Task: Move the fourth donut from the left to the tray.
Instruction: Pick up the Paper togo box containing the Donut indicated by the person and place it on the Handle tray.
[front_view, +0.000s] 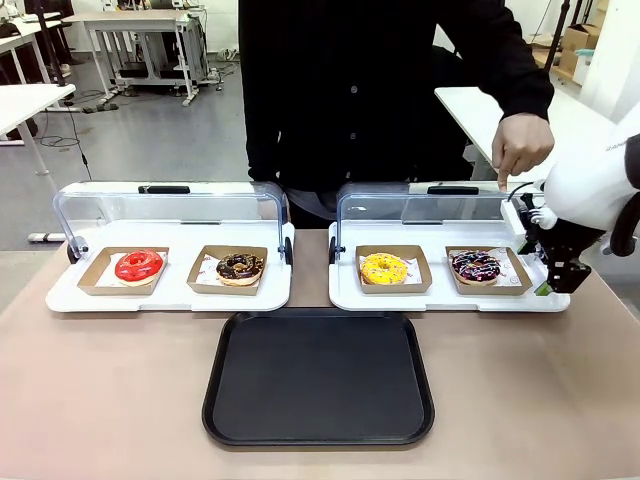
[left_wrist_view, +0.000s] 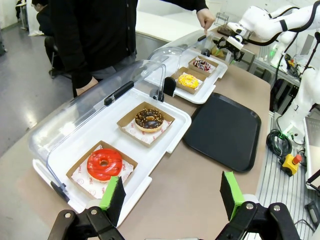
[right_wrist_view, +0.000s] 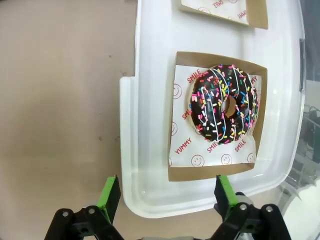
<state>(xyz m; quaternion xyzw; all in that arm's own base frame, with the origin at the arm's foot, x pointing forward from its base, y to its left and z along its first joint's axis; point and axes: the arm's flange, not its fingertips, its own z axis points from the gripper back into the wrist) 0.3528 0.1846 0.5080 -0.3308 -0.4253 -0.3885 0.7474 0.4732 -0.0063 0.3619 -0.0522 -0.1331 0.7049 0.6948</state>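
Note:
The fourth donut (front_view: 476, 266), dark chocolate with pink and white stripes and coloured sprinkles, lies in its brown cardboard holder (right_wrist_view: 177, 120) at the right end of the right white display tray (front_view: 440, 297). In the right wrist view the donut (right_wrist_view: 226, 102) sits just ahead of my open right gripper (right_wrist_view: 167, 195), whose green pads (right_wrist_view: 109, 192) straddle the display tray's corner. From the front, my right gripper (front_view: 563, 272) hangs off that tray's right end, beside the holder. The black tray (front_view: 318, 375) lies at the table's front middle. My left gripper (left_wrist_view: 172, 197) is open, high over the table's left end.
A red donut (front_view: 138, 265) and a chocolate sprinkled donut (front_view: 240, 267) sit in the left display tray, and a yellow donut (front_view: 385, 268) next to the fourth one. Both clear lids stand raised; the person's hand (front_view: 522, 145) holds the right lid (front_view: 430, 205).

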